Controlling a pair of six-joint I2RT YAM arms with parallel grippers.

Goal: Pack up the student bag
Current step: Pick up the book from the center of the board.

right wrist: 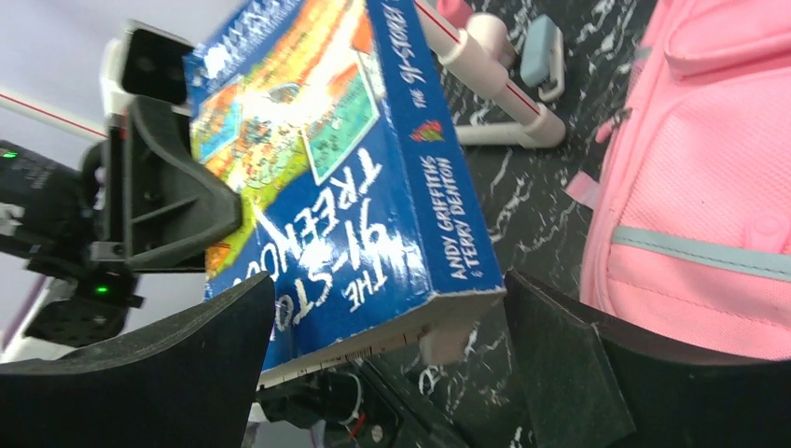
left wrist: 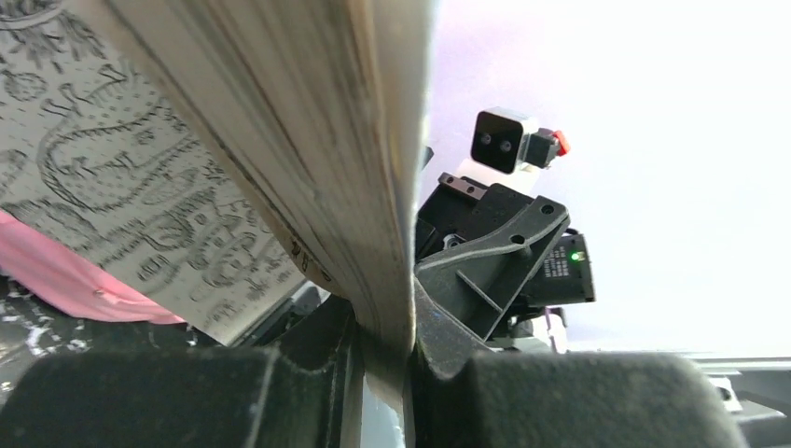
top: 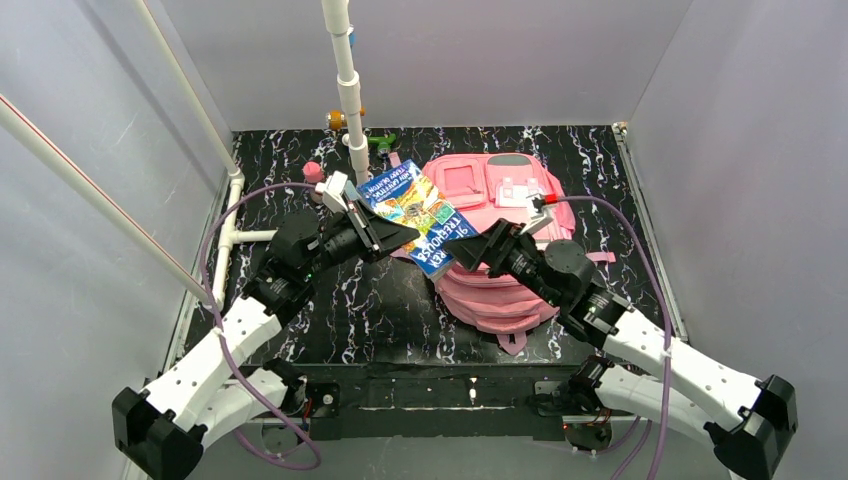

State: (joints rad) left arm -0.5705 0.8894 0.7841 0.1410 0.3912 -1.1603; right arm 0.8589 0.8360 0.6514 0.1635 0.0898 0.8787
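Pink student bag (top: 500, 300) lies flat on the black marbled table (top: 350, 310), toward two o'clock from its middle. My left gripper (left wrist: 387, 373) is clamped on the page edge of the blue book (top: 420, 215), holding it over the bag's ten o'clock edge. My right gripper (right wrist: 373, 359) stands wide apart, one finger on either side of the book's corner.

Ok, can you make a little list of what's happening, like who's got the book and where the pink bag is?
book: blue Treehouse paperback, held up off the table
left claw: shut on the book's edge
right claw: open, fingers on either side of the book's corner, not squeezing
student bag: pink, lying on the black marbled table, next to the book
book in bag: not yet
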